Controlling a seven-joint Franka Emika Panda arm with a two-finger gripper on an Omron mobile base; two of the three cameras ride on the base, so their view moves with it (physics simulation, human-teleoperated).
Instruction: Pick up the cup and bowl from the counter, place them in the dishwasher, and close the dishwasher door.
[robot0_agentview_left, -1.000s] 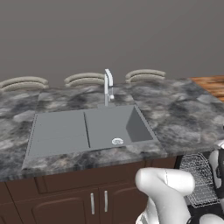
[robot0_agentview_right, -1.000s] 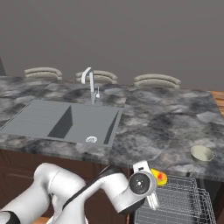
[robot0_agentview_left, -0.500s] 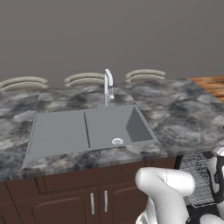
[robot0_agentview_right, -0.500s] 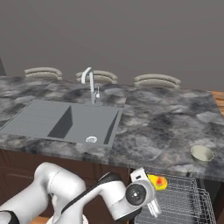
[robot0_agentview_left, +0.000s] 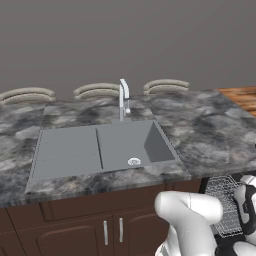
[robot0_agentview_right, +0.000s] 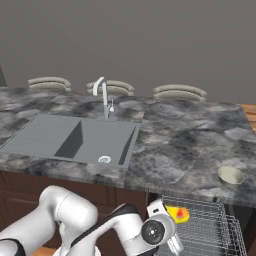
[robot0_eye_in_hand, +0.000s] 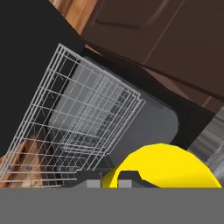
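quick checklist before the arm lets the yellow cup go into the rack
1. Dishwasher door down and rack pulled out: ok.
2. Yellow cup at the hand: ok, it sits right against the finger tips above the rack.
3. Hand shut firmly on the cup: cannot tell, the tips barely show.
4. Free rack space below the cup: ok, the wire grid looks bare in the hand view.
5. Bowl waiting on the counter: ok, near the front edge above the rack.
6. Cup upright or tilted: cannot tell.
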